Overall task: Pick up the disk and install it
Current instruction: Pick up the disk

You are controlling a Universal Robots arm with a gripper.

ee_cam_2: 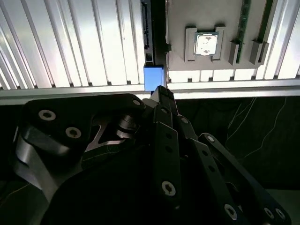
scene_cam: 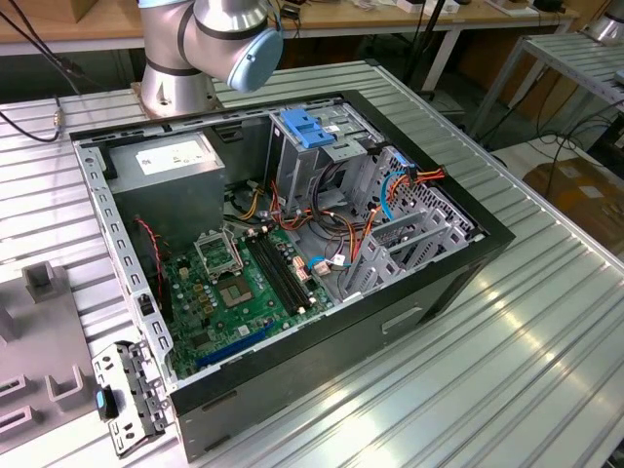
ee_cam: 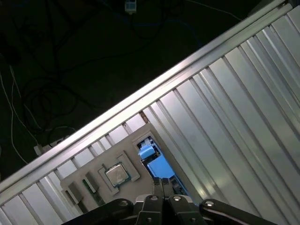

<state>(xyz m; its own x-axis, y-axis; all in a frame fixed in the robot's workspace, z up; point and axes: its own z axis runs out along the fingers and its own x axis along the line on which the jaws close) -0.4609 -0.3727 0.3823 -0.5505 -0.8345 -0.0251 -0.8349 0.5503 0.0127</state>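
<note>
The disk [scene_cam: 127, 395] sits in its blue caddy in a slot of the grey fixture plate. In the first wrist view it is seen from well above as a blue patch [ee_cam: 157, 164] [ee_cam_2: 153, 78] set in the grey fixture plate. My gripper [ee_cam: 163, 182] hangs high over it with the fingertips pressed together and nothing between them. In the second wrist view the gripper [ee_cam_2: 159, 92] lines up just short of the blue patch.
The grey fixture plate [ee_cam: 101, 180] [scene_cam: 39, 370] holds a processor chip [ee_cam_2: 206, 44] and memory sticks next to the disk. The table edge [ee_cam_2: 150, 91] drops to a dark floor with cables. The arm's base [scene_cam: 180, 78] stands behind the case.
</note>
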